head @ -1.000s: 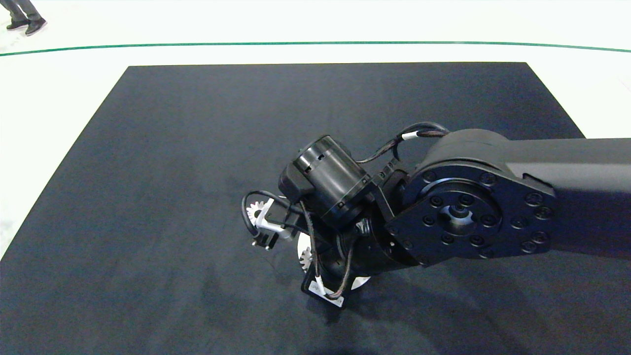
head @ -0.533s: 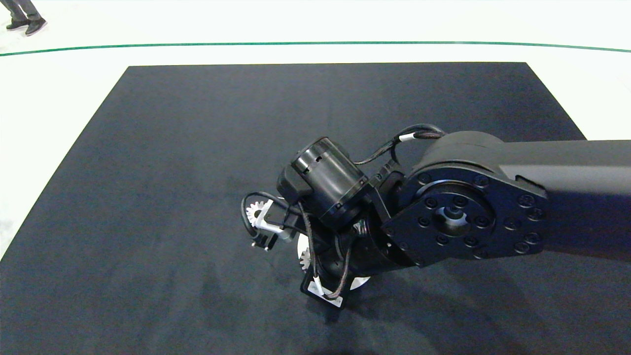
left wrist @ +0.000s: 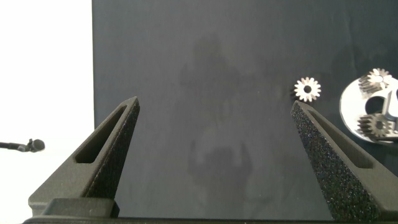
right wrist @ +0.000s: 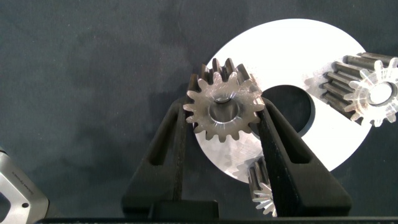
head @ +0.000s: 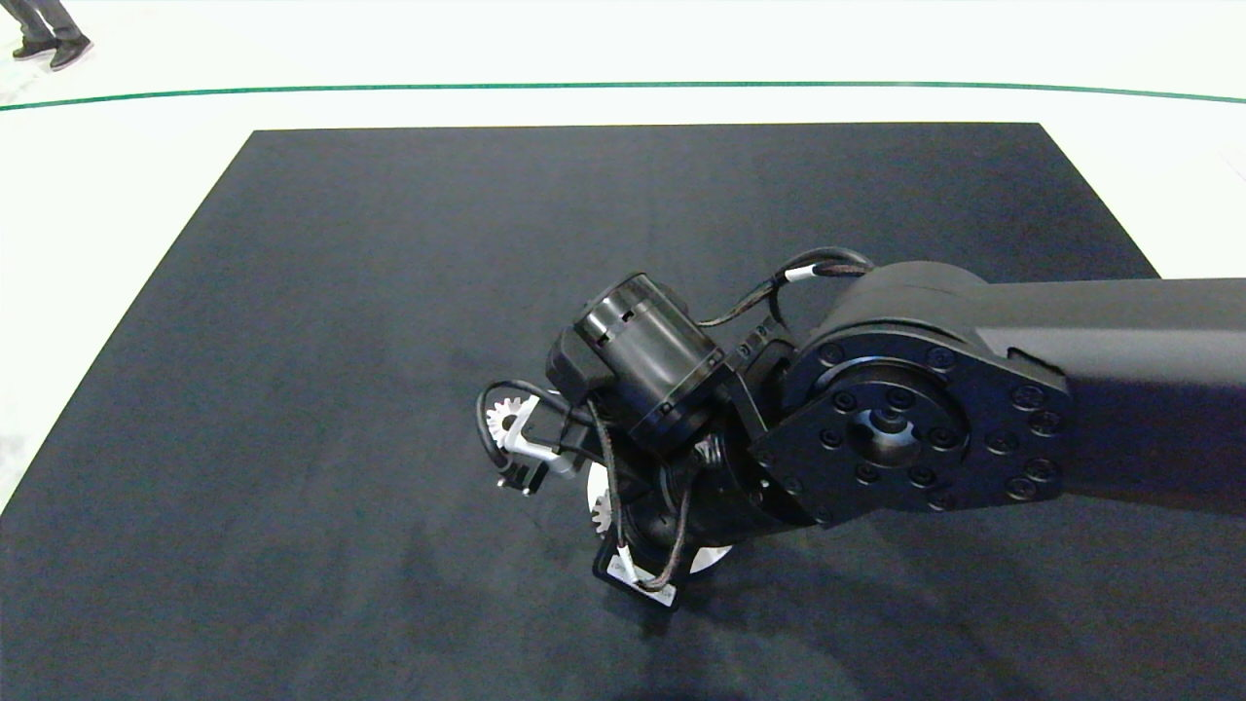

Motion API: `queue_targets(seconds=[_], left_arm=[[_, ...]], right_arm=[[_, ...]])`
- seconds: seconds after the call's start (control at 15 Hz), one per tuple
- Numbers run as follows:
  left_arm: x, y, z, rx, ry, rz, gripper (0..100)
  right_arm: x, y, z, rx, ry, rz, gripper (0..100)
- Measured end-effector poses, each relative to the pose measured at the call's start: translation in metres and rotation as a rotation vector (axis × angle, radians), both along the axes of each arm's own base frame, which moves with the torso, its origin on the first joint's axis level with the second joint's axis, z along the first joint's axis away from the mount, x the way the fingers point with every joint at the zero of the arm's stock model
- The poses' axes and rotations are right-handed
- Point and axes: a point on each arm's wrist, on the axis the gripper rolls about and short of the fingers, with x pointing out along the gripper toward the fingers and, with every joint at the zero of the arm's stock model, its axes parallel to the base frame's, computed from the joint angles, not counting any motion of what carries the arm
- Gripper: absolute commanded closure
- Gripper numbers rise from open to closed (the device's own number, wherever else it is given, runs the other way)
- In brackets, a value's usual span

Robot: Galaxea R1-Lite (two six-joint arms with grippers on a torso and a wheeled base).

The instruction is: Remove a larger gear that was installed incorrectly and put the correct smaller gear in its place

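Note:
In the right wrist view my right gripper (right wrist: 222, 113) is shut on the smaller gear (right wrist: 222, 111), a blunt-toothed silver gear with a wide bore. It is held over the rim of the round silver plate (right wrist: 292, 53), and I cannot tell whether it touches the plate. The larger gear (left wrist: 307, 89) (head: 503, 420), with long pointed teeth, lies flat on the black mat beside the plate. My left gripper (left wrist: 214, 106) hangs open over bare mat, well away from the plate, with nothing between its fingers. In the head view the right arm's wrist (head: 647, 365) hides the right gripper.
Two more pointed-tooth gears stand on the plate (left wrist: 356, 109): one (right wrist: 373, 93) beside the plate's centre hole, one (right wrist: 262, 193) partly behind a finger. The black mat (head: 341, 292) spreads wide to the left and far side. A person's shoes (head: 54, 47) show at the far left.
The right gripper has stayed in place over the plate. The gear on the mat has not moved.

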Motion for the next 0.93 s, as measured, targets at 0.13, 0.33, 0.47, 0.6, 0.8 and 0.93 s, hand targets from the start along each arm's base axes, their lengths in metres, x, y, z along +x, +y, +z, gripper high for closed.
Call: queue_targets(seconds=[0.13, 0.33, 0.47, 0.6, 0.8, 0.93], left_arm=[[0.0, 0.0, 0.0, 0.0, 0.0, -0.004, 0], [0.0, 0.0, 0.0, -0.001, 0.0, -0.006, 0], [0.0, 0.0, 0.0, -0.001, 0.0, -0.006, 0], [0.0, 0.0, 0.0, 0.0, 0.0, -0.007, 0], [0.0, 0.0, 0.0, 0.0, 0.001, -0.007, 0], [0.0, -0.001, 0.0, -0.001, 0.002, -0.009, 0]], right_arm=[[0.0, 0.0, 0.0, 0.0, -0.001, 0.0, 72], [0.0, 0.0, 0.0, 0.003, -0.002, 0.0, 0], [0.0, 0.001, 0.0, 0.005, -0.003, 0.0, 0], [0.001, 0.001, 0.001, 0.008, -0.005, 0.0, 0], [0.001, 0.001, 0.005, 0.025, -0.011, -0.006, 0], [0.001, -0.005, 0.013, 0.057, -0.014, -0.032, 0]])
